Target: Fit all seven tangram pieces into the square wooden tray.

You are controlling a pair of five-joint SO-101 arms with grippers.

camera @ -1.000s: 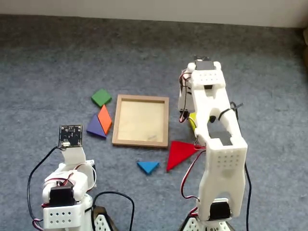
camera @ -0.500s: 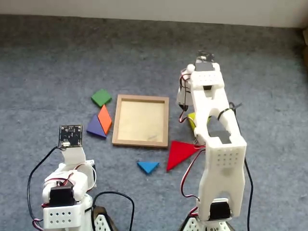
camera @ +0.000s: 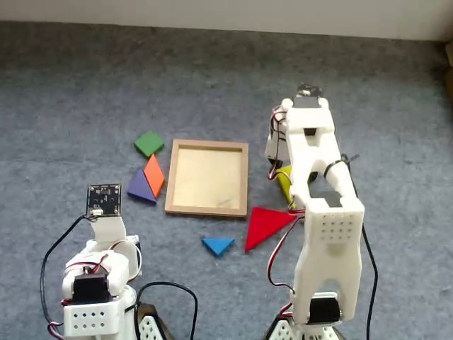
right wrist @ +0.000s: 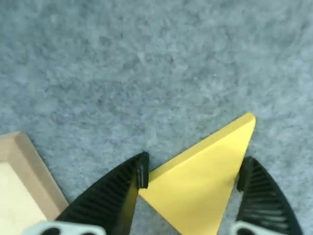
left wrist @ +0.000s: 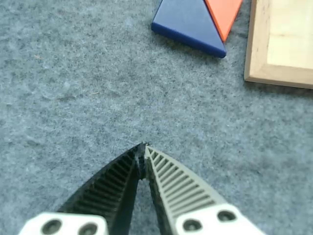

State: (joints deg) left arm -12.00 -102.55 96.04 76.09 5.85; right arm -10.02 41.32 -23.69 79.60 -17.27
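High view: the square wooden tray (camera: 171,180) lies near the middle of the carpeted table (camera: 78,85) and holds no piece. Toward the table's left edge from it are the green square (camera: 148,144), the orange parallelogram (camera: 153,175) and the dark blue triangle (camera: 139,187); the last two touch each other. Between the tray and the table's near edge lie the small blue triangle (camera: 217,245) and the red triangle (camera: 265,225). The right arm (camera: 315,177) stretches over the yellow triangle (camera: 284,178), which lies just beside the tray on the side toward the right edge. The left arm (camera: 95,283) sits folded at the near edge.

Left wrist view: the left gripper (left wrist: 143,149) has its fingers pressed together on nothing, over bare carpet. The dark blue triangle (left wrist: 188,22), the orange parallelogram (left wrist: 222,12) and a tray corner (left wrist: 274,76) lie beyond it.

Right wrist view: the right gripper (right wrist: 193,171) is spread, with one finger on either side of the yellow triangle (right wrist: 200,188). I cannot tell whether the fingers touch it. A tray corner (right wrist: 27,161) is near.

The piece looks light, stiff and flat, and its painted faces are probably slick. It lies low in the carpet pile, so the hold should likely be across its thin edges near the middle, or it may pivot.
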